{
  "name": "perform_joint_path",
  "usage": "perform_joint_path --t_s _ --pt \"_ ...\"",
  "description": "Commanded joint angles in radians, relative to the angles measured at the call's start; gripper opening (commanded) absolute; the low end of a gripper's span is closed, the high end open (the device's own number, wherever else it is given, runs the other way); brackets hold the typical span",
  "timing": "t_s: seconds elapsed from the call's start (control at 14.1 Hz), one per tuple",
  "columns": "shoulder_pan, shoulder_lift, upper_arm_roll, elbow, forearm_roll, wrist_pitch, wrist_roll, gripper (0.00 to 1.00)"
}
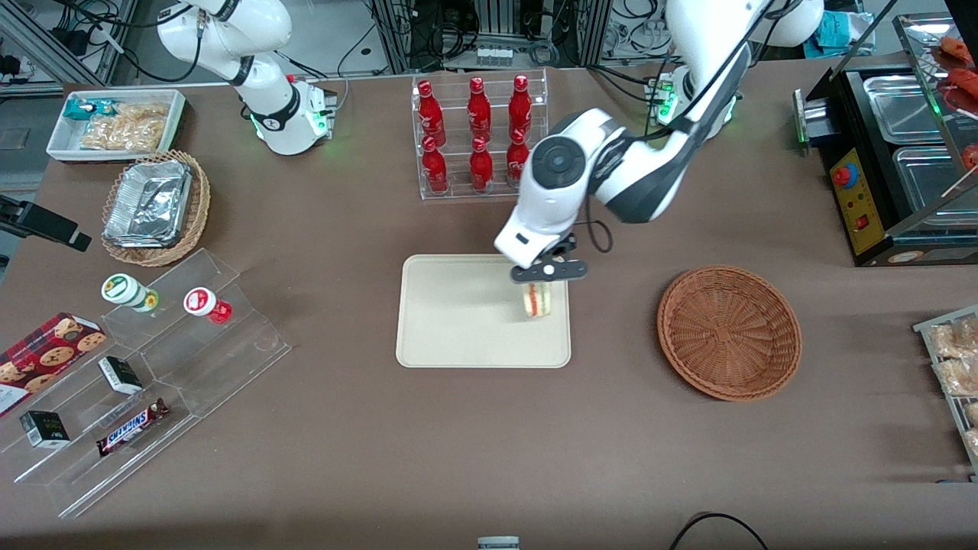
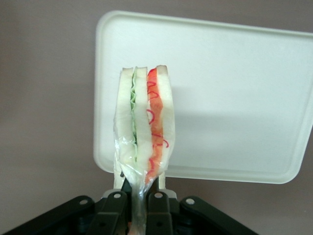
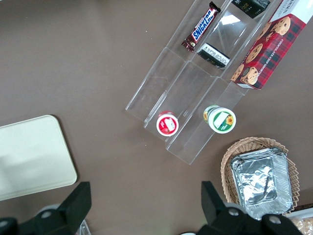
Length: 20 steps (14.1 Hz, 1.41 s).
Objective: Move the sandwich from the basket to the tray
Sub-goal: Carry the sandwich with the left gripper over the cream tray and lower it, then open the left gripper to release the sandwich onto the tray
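Gripper: over the tray, at its edge toward the basket, fingers closed on the wrapped sandwich, which hangs above the tray surface. Basket: well apart, toward the working arm's end. Bottle rack: farther from the front camera than the tray; nothing between sandwich and tray.

Even overhead light, soft shadows on table; wrist view sharp, tray bright, slightly washed.
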Motion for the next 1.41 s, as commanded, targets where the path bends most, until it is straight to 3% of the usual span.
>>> perform_joint_path --t_s 0.0,0.21,0.35,0.42,0.49,0.57,0.85,0.99,1.34 --pt "-0.051 0.141 0.002 0.157 0.017 0.043 -0.074 0.07" --pt "-0.100 0.245 0.004 0.243 0.019 0.099 -0.082 0.10" --pt "-0.104 0.274 0.005 0.261 0.019 0.122 -0.082 0.20" --pt "-0.104 0.287 0.007 0.268 0.019 0.152 -0.078 0.48" --pt "-0.106 0.302 0.007 0.268 0.020 0.192 -0.070 0.92" --pt "-0.106 0.307 0.008 0.266 0.020 0.223 -0.068 1.00" --pt "-0.081 0.224 0.028 0.249 0.026 0.188 -0.067 1.00" --pt "-0.048 0.097 0.092 0.232 0.023 -0.029 -0.032 1.00" --pt "0.277 -0.247 0.089 0.131 0.005 -0.483 0.463 1.00"
